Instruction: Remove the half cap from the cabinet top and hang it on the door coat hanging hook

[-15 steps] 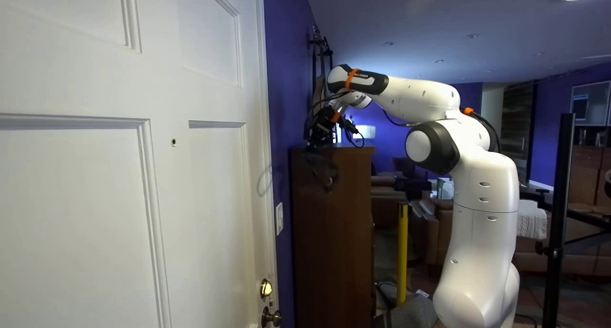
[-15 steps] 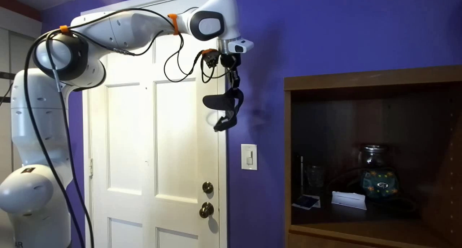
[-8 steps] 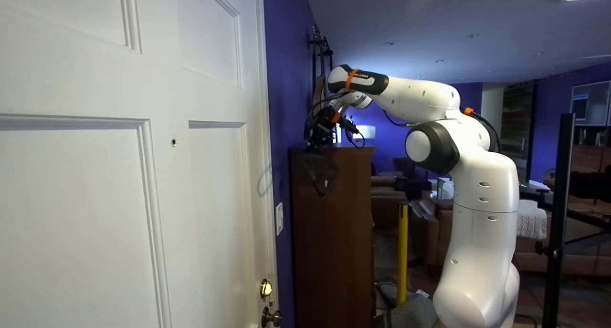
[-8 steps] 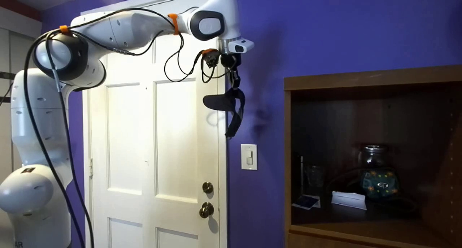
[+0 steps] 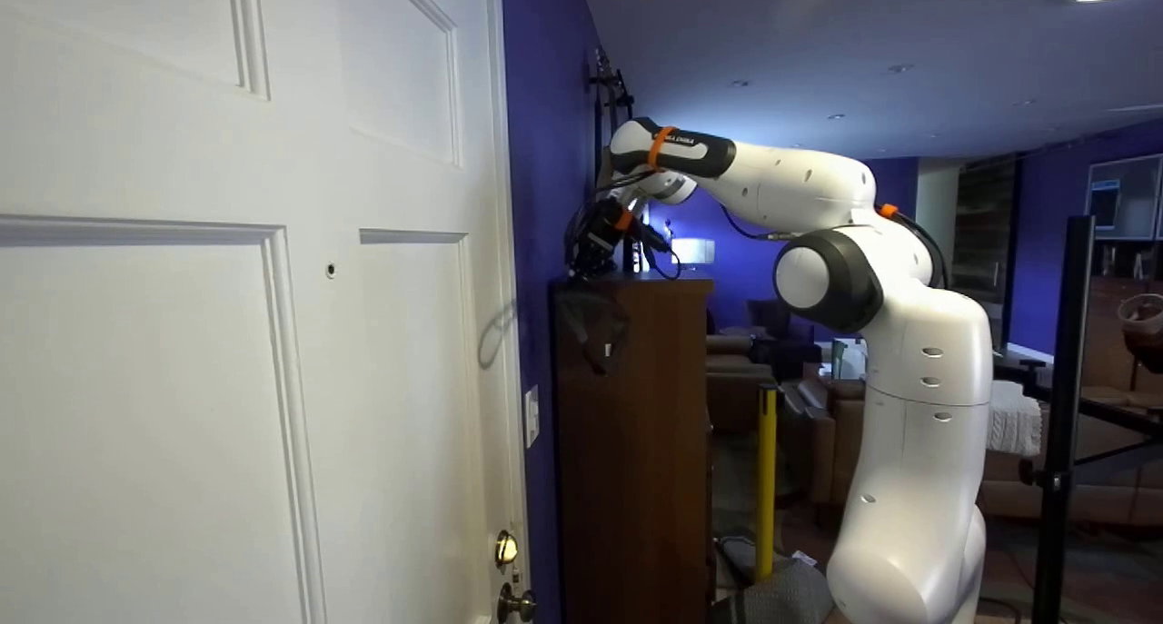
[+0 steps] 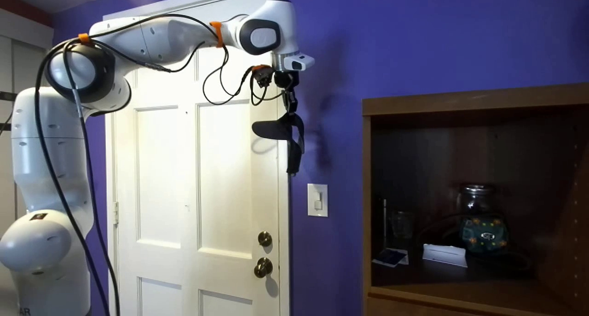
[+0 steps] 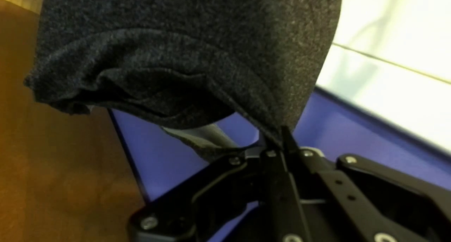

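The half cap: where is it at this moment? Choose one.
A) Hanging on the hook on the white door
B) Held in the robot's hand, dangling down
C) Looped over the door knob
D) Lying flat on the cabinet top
B: in an exterior view the half cap dangles down, and the wrist view shows its edge clamped in the closed hand.

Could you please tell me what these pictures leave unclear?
Half cap, wrist view: cut off by the top edge; the gripper hides its pinched part.
Dark spot on the door, in an exterior view: too small to identify.
Cabinet, in an exterior view: cut off by right and bottom edges.
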Controlling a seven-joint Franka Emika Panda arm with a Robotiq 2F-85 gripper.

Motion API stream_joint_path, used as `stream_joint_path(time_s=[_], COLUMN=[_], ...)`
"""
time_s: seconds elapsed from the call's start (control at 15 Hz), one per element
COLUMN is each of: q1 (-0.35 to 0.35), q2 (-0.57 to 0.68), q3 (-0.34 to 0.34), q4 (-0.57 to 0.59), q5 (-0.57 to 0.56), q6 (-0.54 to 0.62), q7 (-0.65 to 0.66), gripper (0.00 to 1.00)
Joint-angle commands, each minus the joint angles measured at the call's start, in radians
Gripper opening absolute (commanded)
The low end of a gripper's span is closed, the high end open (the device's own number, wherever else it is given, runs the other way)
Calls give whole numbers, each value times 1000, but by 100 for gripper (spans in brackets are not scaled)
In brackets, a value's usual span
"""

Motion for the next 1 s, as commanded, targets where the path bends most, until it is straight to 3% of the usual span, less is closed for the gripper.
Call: stream_joint_path(time_s=[0.0,0.4,0.47,0.73,0.8,0.93], q1=[44,83,149,210,213,230], q2=[-97,-274,-304,-396,-320,-353], q3=[53,158,121,140,117,124], q4=[-92,-288,-325,-484,-362,-425], q5=[-42,-99,-104,-68,-94,-92], q6=[8,54,70,159,90,122], q7=[102,309,343,367,357,360], gripper=[1,1,1,1,5,5])
